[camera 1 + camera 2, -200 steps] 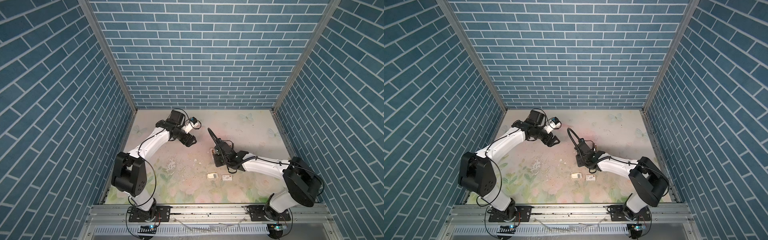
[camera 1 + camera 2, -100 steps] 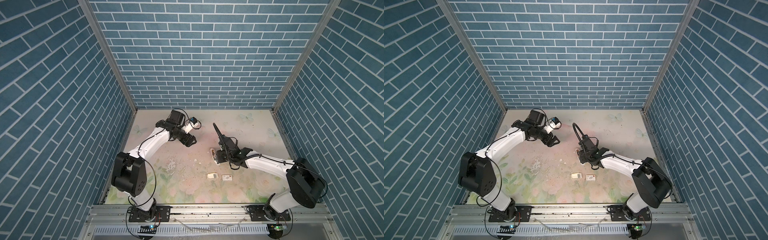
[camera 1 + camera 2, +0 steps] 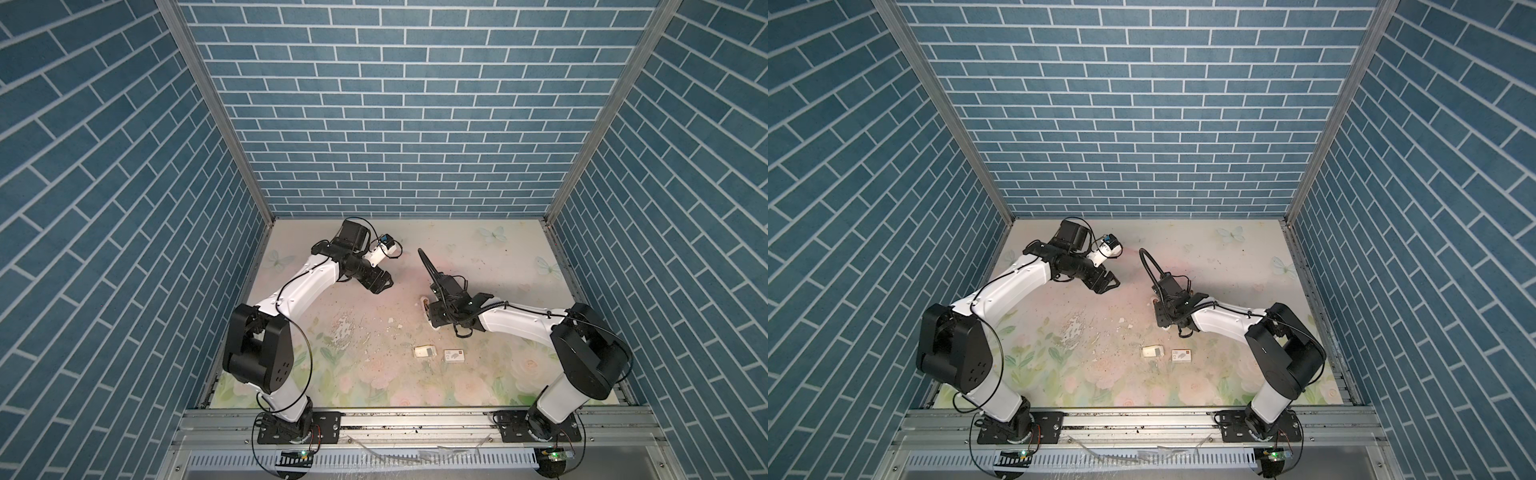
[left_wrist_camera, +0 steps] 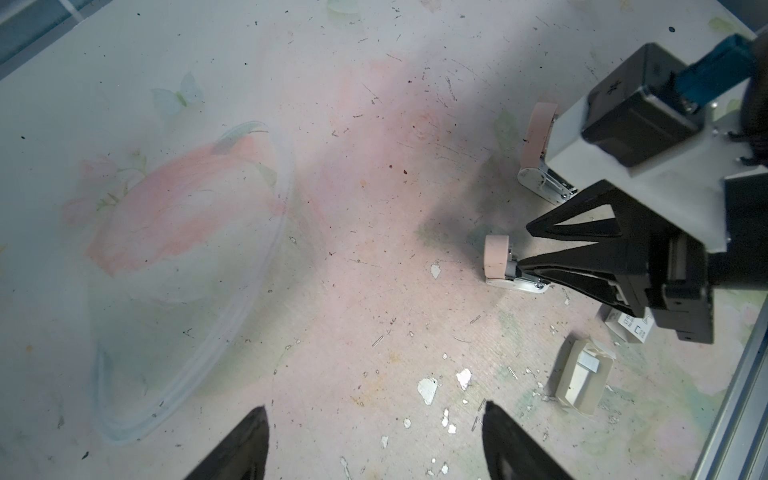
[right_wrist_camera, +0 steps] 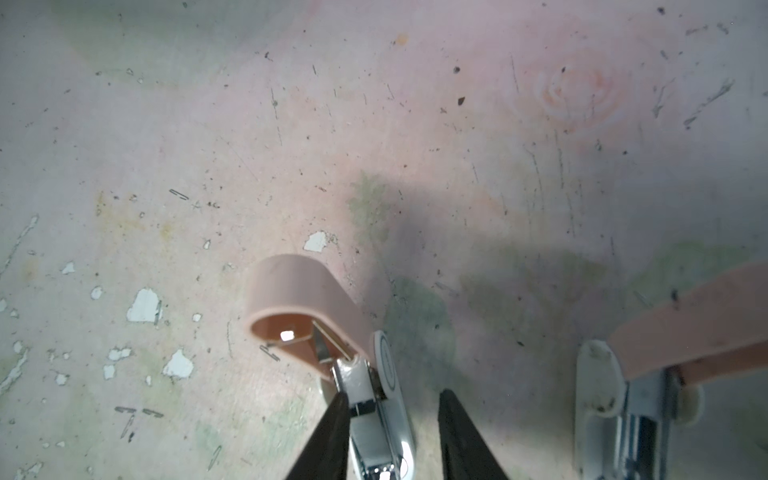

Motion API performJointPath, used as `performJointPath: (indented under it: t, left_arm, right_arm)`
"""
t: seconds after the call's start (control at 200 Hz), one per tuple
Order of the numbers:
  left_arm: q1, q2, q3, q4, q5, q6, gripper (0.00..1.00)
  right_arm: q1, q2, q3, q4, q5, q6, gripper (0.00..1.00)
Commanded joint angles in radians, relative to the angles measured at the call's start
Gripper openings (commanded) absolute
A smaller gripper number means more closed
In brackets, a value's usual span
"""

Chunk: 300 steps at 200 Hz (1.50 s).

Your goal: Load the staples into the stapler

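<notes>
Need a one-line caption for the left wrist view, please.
Right claw at a pink stapler whose lid is flipped open; second stapler and an open white cardboard box nearby.

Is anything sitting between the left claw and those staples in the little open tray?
Nothing visible does. In the left wrist view, only bare table lies between the open left claw and the staples, which rest in their white tray.
</notes>
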Motion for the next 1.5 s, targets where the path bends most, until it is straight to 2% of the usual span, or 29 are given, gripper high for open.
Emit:
performJointPath:
  t: [0.0,1.1,1.495]
  left_arm:
    - [0.009,-0.007,0.006,-0.014,0.001,0.005,0.82]
    - [0.009,-0.008,-0.005,-0.01,-0.002,0.004,0.82]
    - [0.01,-0.003,0.004,-0.01,-0.003,0.006,0.82]
  right_arm:
    - [-0.005,0.019,0.029,0.008,0.003,-0.026,0.37]
    - [-0.005,0.021,-0.021,-0.028,0.012,-0.022,0.37]
    - [-0.007,-0.094,-0.017,-0.017,0.004,-0.036,0.39]
